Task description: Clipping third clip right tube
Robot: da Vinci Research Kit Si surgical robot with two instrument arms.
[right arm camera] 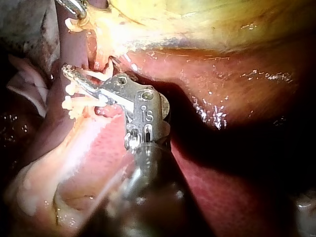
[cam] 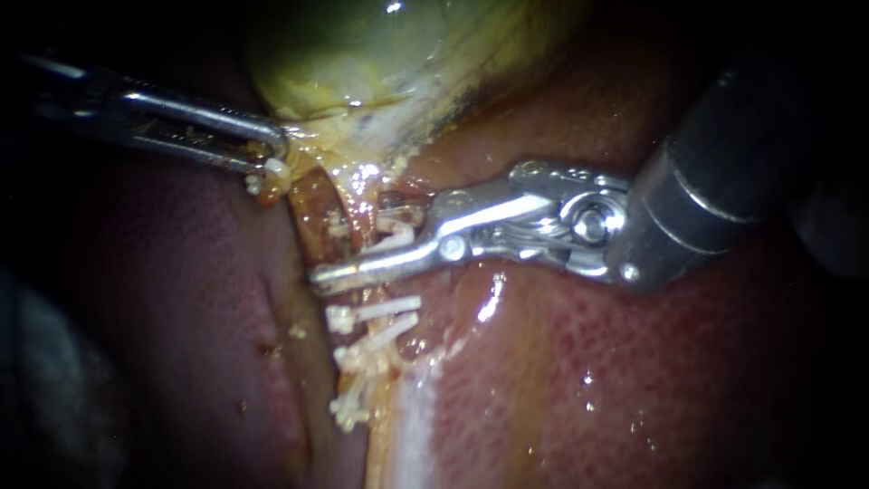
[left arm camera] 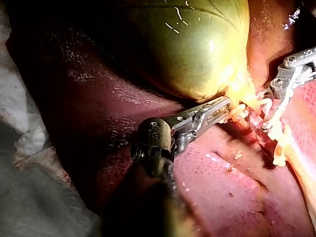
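The yellow-green gallbladder (cam: 380,63) lies at the top, over the red liver (cam: 634,380). My left instrument (cam: 272,163) comes in from the left, its jaws shut on yellow tissue at the gallbladder's neck; the left wrist view shows the same hold (left arm camera: 228,104). From that neck a tube (cam: 351,204) runs down. My right instrument (cam: 362,243) reaches across the tube from the right, its jaws standing apart with a white clip (cam: 396,235) held between them. In the right wrist view its tip (right arm camera: 74,74) lies among the white clips. Three white clips (cam: 376,312) sit lower on the tube.
A pale strip of tissue (cam: 412,426) runs down from the clips across the liver. A dark fold of liver (cam: 272,308) lies left of the tube. White gauze (left arm camera: 24,118) shows beside the left instrument's shaft in its wrist view.
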